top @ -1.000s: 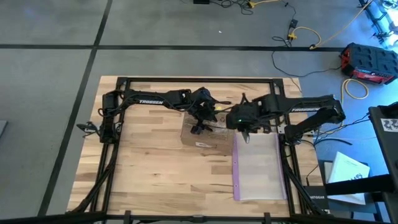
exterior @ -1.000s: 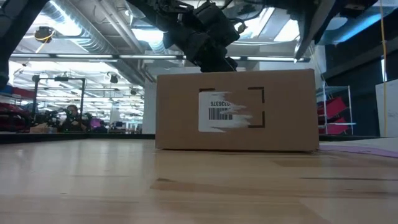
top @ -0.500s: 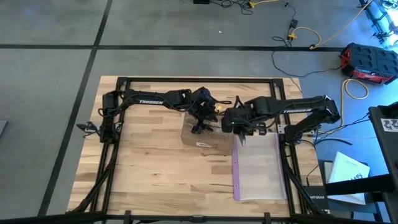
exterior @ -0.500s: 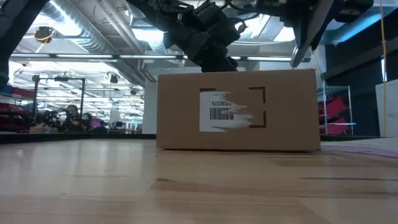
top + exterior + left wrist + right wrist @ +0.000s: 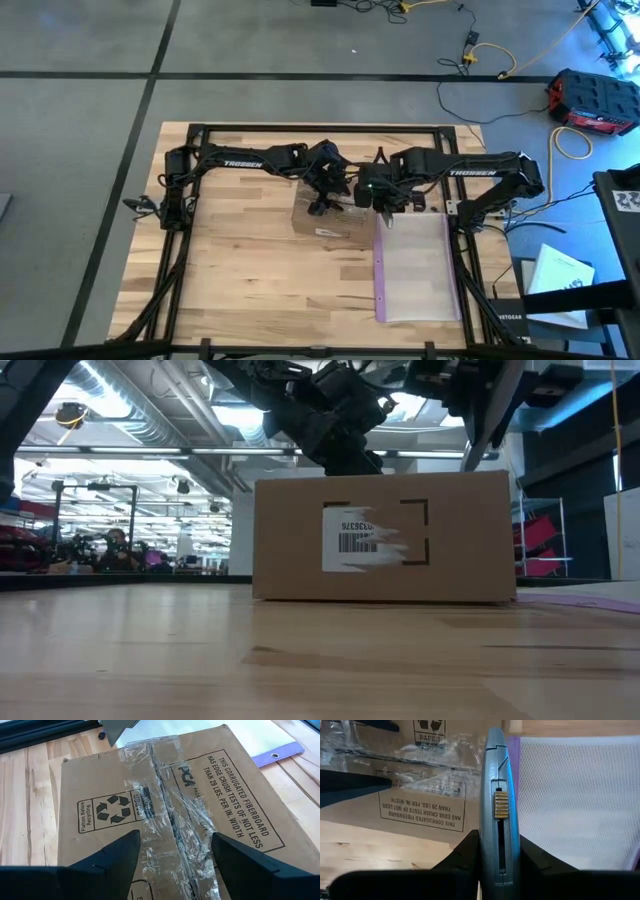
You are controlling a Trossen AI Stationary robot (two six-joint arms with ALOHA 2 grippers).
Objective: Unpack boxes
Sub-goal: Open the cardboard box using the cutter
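The left gripper (image 5: 172, 850) hovered open over the taped box (image 5: 330, 215). The right gripper (image 5: 497, 852) clamped the grey knife (image 5: 496, 800) beside the plastic bag (image 5: 415, 265).

"TROSSEN" on left arm (image 5: 243, 163), "FLATTEN BEFORE RECYCLING", "EDGE CRUSH TEST" on box (image 5: 165, 810)

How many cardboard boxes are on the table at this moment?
1. The cardboard box sits mid-table, still taped shut, under the left gripper, beside the clear bag. No other box shows in any view.
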